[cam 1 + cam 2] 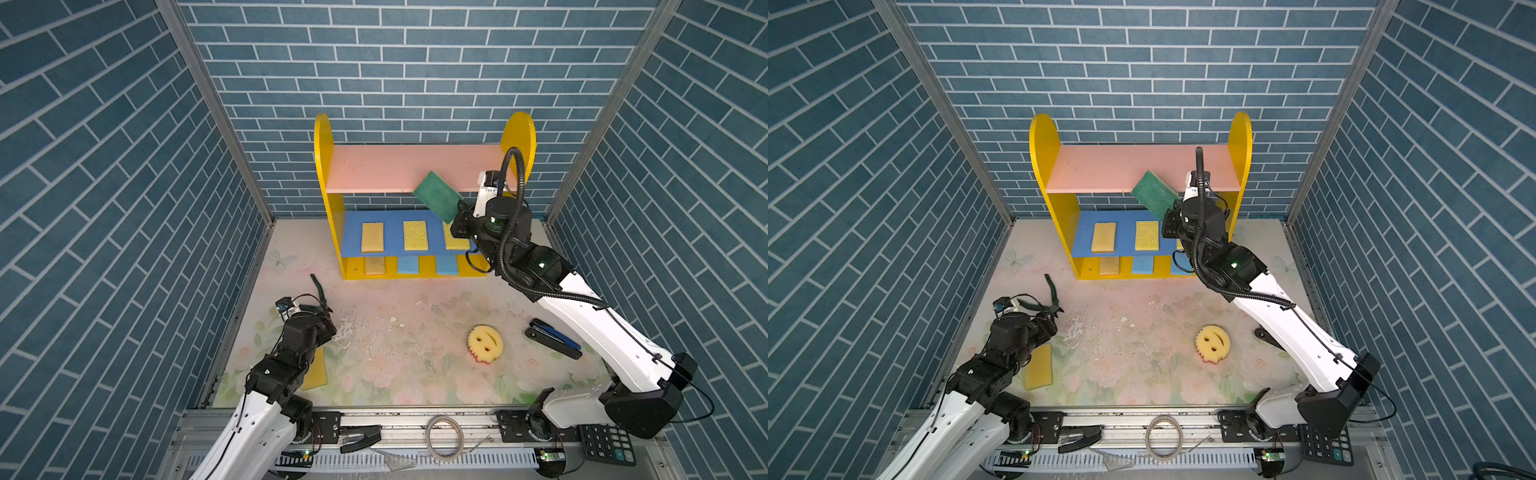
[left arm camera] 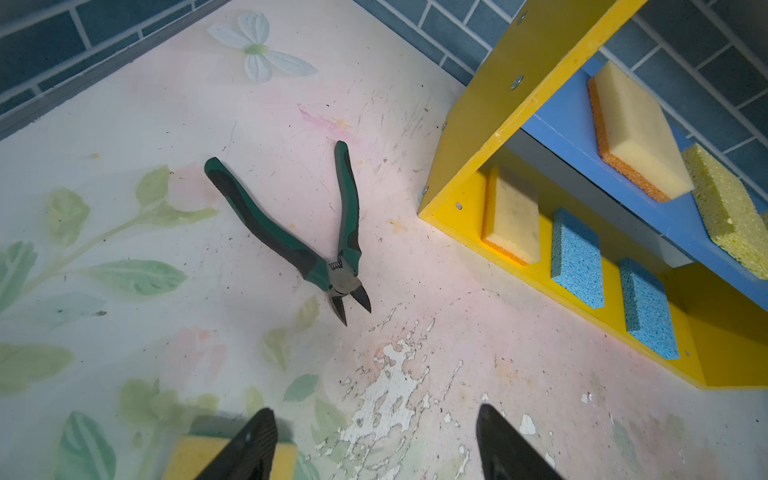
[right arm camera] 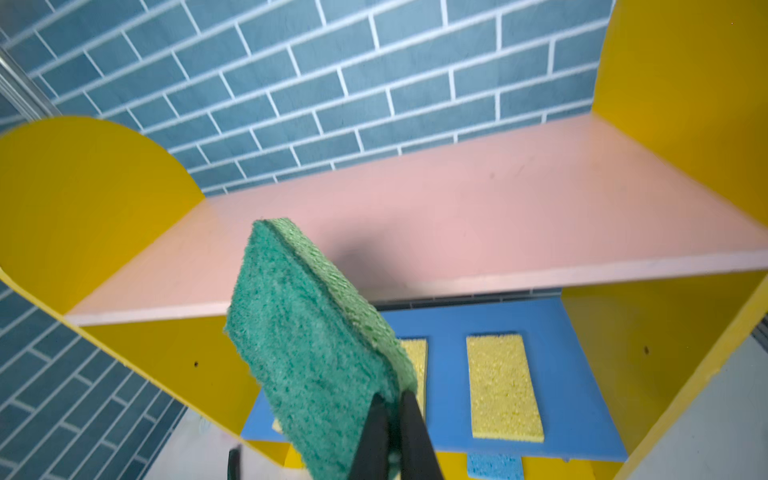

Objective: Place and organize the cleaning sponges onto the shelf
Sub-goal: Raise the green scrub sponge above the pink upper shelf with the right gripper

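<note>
Right tool grips the green-topped sponge, tilted before the shelf's pink top board; left tool stands open.

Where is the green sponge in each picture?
In a top view: the green sponge, tilted, in the right pincer, before the pink board's front edge.
In a top view: the green sponge at that same edge.
Left wrist view: not in it.
Right wrist view: the green sponge close up, pinched in the pincer.
Shared landmark: the blue middle board, in all four.
</note>
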